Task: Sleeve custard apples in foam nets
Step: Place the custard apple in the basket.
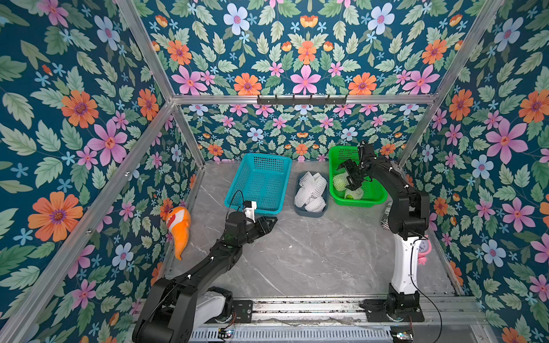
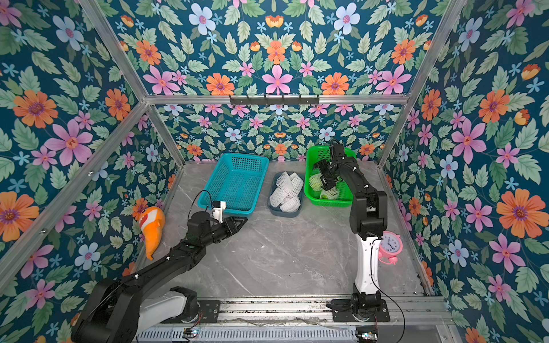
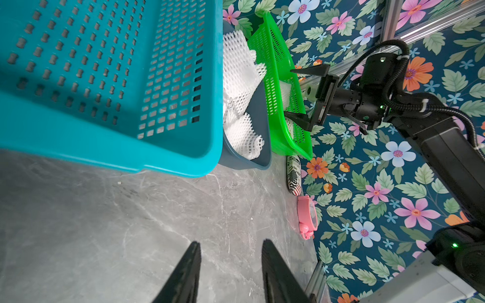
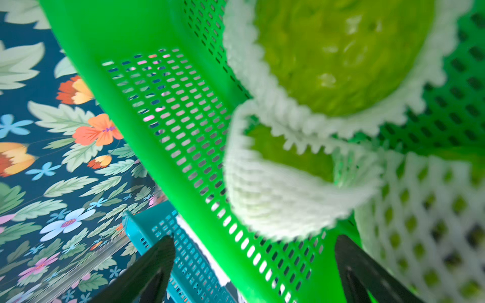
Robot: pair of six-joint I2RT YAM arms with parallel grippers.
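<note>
Three green custard apples lie in the green basket [image 1: 356,203], each wrapped in a white foam net. In the right wrist view one bare bumpy end [image 4: 341,52] shows large, a second fruit [image 4: 288,154] sits beside it, and a third netted one [image 4: 425,215] is close to a finger. My right gripper [image 1: 346,176] hangs open over these fruits, holding nothing. Spare foam nets [image 1: 310,190] fill a grey tub. Low over the table, in front of the teal basket [image 1: 252,209], my left gripper [image 3: 230,242] is open with only bare tabletop between its fingers.
The grey tub [image 1: 310,212] stands between the two baskets at the back. An orange fish plush [image 1: 178,225] lies by the left wall. A pink alarm clock [image 2: 390,246] and a printed can [image 3: 294,175] sit by the right wall behind the right arm.
</note>
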